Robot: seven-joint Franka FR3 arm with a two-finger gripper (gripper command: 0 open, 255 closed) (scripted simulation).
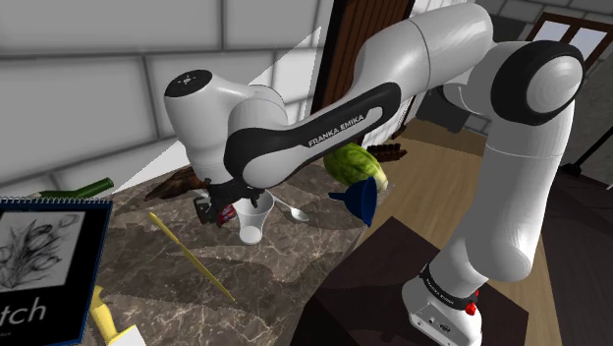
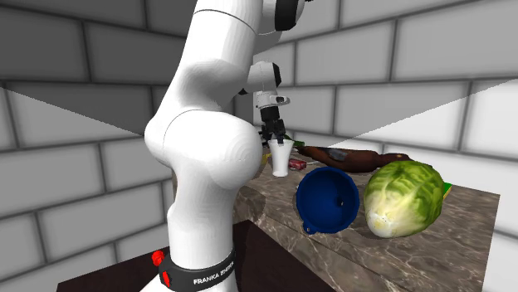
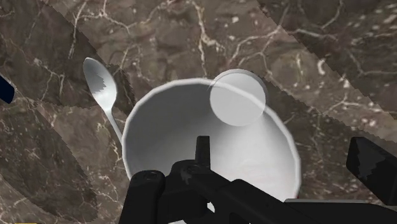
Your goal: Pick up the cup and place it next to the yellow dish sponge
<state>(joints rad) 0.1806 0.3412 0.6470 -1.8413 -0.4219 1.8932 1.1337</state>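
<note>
White cup [image 1: 253, 218] upright on the dark marble counter [image 1: 177, 285] | grey spoon [image 1: 292, 208] just beside it | black gripper [image 1: 224, 206] right above the cup, fingers spread, clasping nothing | blue funnel [image 1: 359, 201] and green cabbage [image 1: 356, 162] near, toward the shoulder view's right

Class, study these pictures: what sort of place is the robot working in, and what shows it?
Probably a kitchen: a dark marble worktop carries a spoon, a blue funnel and a green cabbage.
</note>
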